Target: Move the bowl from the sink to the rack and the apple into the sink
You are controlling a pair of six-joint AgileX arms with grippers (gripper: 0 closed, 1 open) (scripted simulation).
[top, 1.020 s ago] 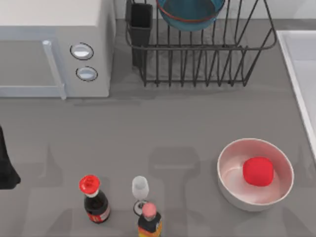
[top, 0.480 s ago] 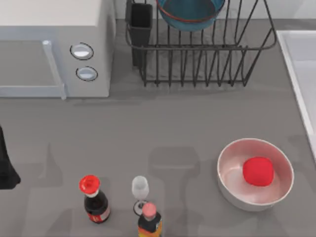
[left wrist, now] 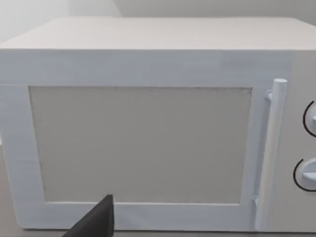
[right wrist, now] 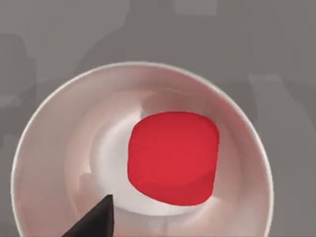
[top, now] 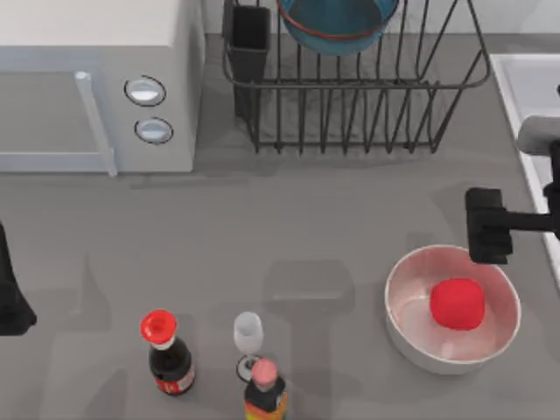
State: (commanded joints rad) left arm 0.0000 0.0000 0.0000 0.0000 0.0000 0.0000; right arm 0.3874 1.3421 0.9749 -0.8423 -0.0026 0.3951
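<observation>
The right hand (top: 487, 226) hangs over the desk (top: 289, 227) at the right, just beyond the far rim of the white bowl (top: 411, 332); whether it is spread or pressed together, I cannot tell. The apple (top: 457, 304) lies in that white bowl, just near of the hand. The teal bowl (top: 337, 22) sits in the rack (top: 359, 114) at the far side. The sink (top: 525, 96) is at the far right. The left hand (top: 10, 297) is parked at the left edge, facing the microwave (left wrist: 148, 128). Two bottles (top: 166, 354) stand near, labels unreadable.
</observation>
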